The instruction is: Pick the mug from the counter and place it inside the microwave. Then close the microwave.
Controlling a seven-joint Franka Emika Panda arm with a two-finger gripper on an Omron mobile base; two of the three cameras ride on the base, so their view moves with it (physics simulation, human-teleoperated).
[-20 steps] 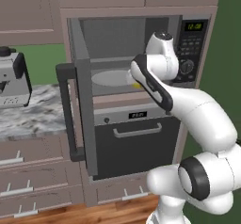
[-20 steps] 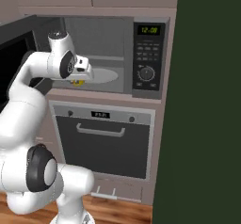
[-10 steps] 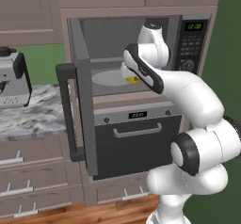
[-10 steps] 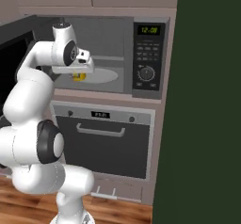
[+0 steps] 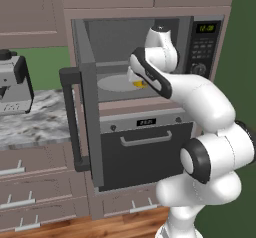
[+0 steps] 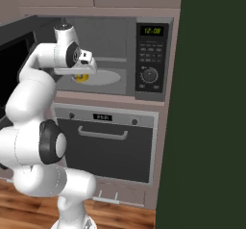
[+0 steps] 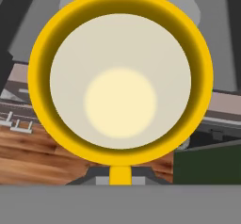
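Observation:
The yellow mug (image 7: 120, 11) faces the hand camera mouth-on, its handle at the bottom between the jaws. My gripper (image 6: 82, 73) is shut on the mug (image 6: 80, 78), holding it at the front of the open microwave (image 6: 150, 55) cavity, by the near edge of the pale turntable plate (image 6: 109, 77). From the left, the mug (image 5: 139, 84) peeks out beside my forearm, which hides the fingers. The microwave door (image 5: 86, 117) stands swung out to the left with its black bar handle (image 5: 70, 122). The marbled counter (image 5: 35, 124) lies left of the door.
A silver coffee machine (image 5: 12, 84) stands on the counter at far left. The oven (image 5: 145, 152) with a horizontal handle sits right under the microwave. A dark green wall (image 6: 211, 108) closes off the right side. The floor is wood.
The hand with the mug has eased slightly left and deeper into the microwave opening, and the forearm and elbow have swung round. The mug stays gripped.

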